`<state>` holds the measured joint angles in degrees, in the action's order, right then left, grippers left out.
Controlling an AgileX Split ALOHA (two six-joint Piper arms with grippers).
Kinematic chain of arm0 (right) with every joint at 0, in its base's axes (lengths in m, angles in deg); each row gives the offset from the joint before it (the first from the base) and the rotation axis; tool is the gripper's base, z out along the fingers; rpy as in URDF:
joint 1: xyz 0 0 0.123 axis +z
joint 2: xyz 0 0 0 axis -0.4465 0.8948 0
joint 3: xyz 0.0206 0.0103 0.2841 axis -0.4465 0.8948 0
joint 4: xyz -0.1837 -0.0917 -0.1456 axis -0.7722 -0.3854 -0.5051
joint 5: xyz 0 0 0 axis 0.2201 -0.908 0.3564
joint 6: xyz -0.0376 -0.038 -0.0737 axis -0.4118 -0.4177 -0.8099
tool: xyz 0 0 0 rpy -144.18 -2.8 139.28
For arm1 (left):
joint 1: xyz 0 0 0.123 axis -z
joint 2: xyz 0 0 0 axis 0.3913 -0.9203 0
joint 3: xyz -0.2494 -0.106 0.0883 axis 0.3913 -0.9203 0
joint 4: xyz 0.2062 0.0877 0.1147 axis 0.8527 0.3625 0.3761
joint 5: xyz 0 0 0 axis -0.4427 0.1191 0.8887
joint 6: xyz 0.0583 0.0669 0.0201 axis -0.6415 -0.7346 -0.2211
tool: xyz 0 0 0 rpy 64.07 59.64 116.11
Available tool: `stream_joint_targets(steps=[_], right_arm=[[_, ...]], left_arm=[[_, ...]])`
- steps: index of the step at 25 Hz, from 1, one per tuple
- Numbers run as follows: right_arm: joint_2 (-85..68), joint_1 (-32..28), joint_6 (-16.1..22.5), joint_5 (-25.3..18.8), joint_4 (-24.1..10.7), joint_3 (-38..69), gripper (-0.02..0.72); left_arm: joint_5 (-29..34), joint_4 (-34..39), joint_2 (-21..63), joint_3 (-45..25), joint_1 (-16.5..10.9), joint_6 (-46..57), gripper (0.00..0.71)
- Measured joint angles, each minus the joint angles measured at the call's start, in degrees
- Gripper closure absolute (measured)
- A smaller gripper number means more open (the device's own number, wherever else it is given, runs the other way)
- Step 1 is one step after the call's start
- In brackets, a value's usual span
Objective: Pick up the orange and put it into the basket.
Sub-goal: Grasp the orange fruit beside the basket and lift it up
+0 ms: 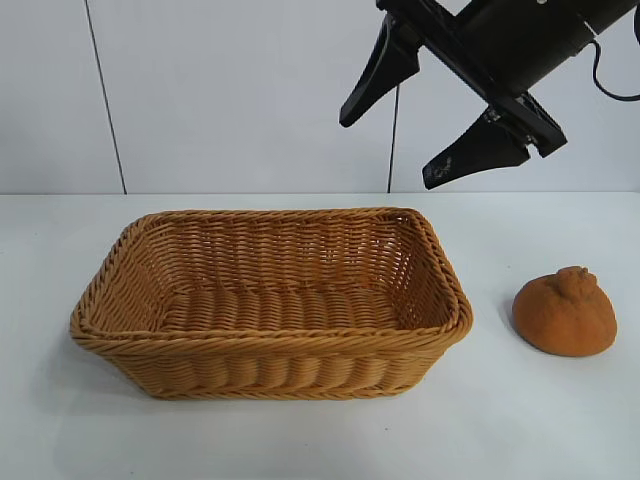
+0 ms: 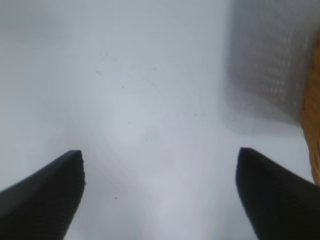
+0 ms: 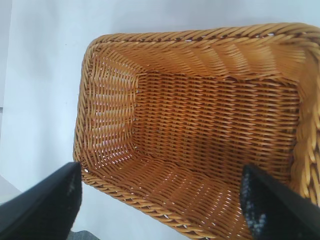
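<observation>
Fingers spread, right gripper above one basket; one orange beside.

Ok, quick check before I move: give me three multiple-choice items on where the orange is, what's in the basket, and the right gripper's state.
1. Where is the orange?
A. inside the basket
B. on the table to the right of the basket, exterior view
C. held by the right gripper

2. How many things lie in the basket?
A. none
B. one
C. two

3. How is the right gripper?
A. shut on the orange
B. shut, empty
C. open, raised above the table

Answers: 1 B, it sits on the table apart from the basket's rim. 2 A, the right wrist view shows bare weave. 3 C, its fingers are spread wide with nothing between.
</observation>
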<state>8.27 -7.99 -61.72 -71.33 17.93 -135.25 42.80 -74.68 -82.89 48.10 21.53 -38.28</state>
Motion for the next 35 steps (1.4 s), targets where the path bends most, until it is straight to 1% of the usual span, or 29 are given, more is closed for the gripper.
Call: stream_joint_targets(steps=[4, 13, 15, 19, 22, 27, 29, 31, 32, 35], right_arm=[[0.0, 0.0, 0.0, 0.0, 0.0, 0.0, 0.115], [0.0, 0.0, 0.0, 0.0, 0.0, 0.0, 0.115], [0.0, 0.0, 0.0, 0.0, 0.0, 0.0, 0.115], [0.0, 0.0, 0.0, 0.0, 0.0, 0.0, 0.115], [0.0, 0.0, 0.1, 0.0, 0.0, 0.0, 0.115], [0.0, 0.0, 0.1, 0.0, -0.1, 0.0, 0.115], [0.0, 0.0, 0.1, -0.1, -1.1, 0.0, 0.115], [0.0, 0.0, 0.6, -0.9, -3.1, 0.0, 0.115], [0.0, 0.0, 1.4, -1.3, -4.6, 0.0, 0.115], [0.0, 0.0, 5.5, -2.4, -10.8, 0.0, 0.115]], left_arm=[[0.2, 0.0, 7.9, -6.5, 0.0, -0.4, 0.122], [0.1, 0.0, 32.1, -25.7, 0.0, -0.4, 0.123], [-1.1, 0.0, 37.9, -30.2, 0.0, -0.4, 0.123], [-5.9, 0.0, 50.2, -37.5, 0.0, -0.4, 0.123], [-8.8, 0.0, 59.2, -41.8, 0.0, -0.4, 0.124], [-8.3, -0.1, 71.9, -46.3, 0.0, -0.4, 0.125], [-8.3, -0.3, 75.8, -46.5, 0.0, -0.4, 0.125], [-8.3, -0.9, 79.6, -46.5, 0.0, -0.4, 0.125], [-8.3, -1.3, 81.3, -46.5, 0.0, -0.4, 0.125], [-8.3, -1.7, 85.9, -46.6, 0.0, -0.4, 0.125]])
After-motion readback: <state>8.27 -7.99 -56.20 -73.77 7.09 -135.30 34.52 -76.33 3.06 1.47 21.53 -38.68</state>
